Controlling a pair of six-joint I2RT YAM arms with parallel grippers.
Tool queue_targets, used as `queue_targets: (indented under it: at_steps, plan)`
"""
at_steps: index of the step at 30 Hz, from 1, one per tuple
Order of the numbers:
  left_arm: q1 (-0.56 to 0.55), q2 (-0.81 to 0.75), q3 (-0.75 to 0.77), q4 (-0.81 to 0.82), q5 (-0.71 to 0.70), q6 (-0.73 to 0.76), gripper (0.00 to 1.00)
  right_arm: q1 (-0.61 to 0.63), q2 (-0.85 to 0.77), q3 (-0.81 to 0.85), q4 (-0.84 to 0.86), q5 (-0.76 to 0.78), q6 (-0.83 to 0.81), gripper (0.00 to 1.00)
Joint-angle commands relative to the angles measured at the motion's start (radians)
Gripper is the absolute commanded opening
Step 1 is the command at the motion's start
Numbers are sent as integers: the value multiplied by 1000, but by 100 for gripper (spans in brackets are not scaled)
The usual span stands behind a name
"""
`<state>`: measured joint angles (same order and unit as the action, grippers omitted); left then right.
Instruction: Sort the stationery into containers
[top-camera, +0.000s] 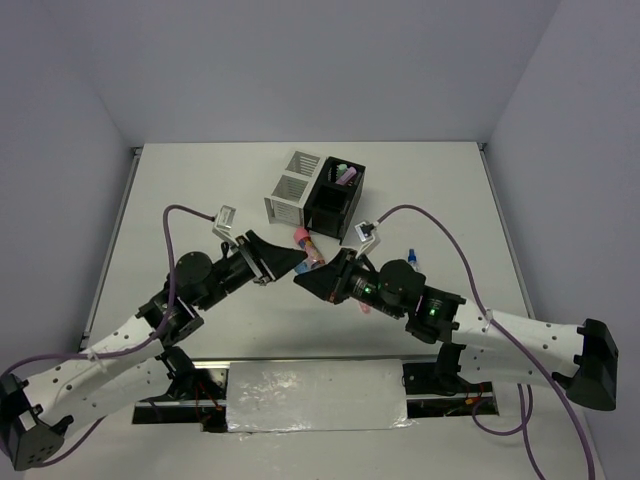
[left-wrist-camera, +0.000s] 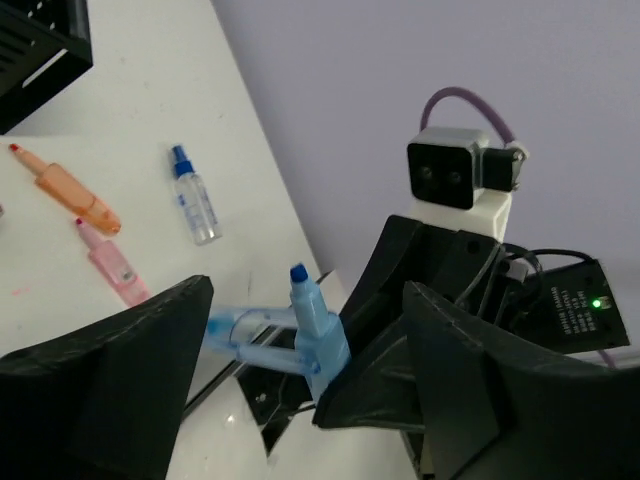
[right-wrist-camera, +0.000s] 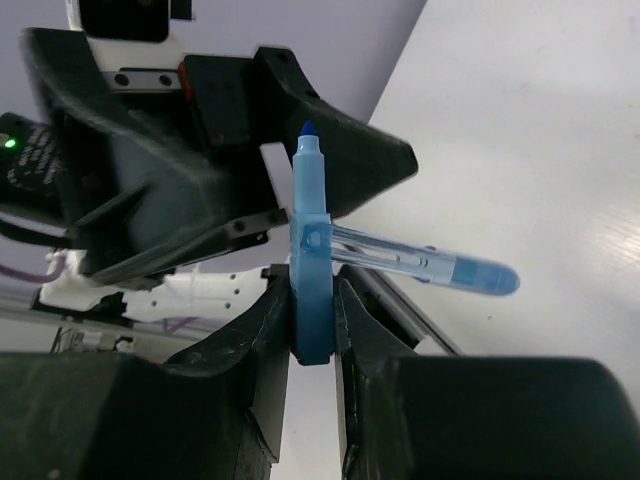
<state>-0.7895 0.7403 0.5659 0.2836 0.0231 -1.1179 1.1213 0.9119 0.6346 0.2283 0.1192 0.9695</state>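
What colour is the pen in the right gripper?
Light blue pen; clearest in the right wrist view.

A white table (top-camera: 200, 180) stands between pale grey walls (top-camera: 300, 60).

The white surface (top-camera: 180, 200) stands in a plain alcove, closed in by pale lavender-grey walls (top-camera: 300, 70) on three sides. A thin metal rail (top-camera: 108, 245) edges its left side. The light is soft and even.

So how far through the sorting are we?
Done: at least two pens stand in the black box. In hand: the right gripper is clamped on a blue pen, with the open left gripper facing it, possibly a handover. Left: the orange pen, pink pen and bottle lie loose on the table.
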Motion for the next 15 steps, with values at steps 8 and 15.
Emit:
queue_targets:
  at_steps: [8,15]
  plan:
    - [-7,-2,151,-376,-112,-132,99,-25,53,137,-196,172,-64,0]
    - [-66,31,65,-146,-107,-321,99,-26,130,174,-94,88,-109,0]
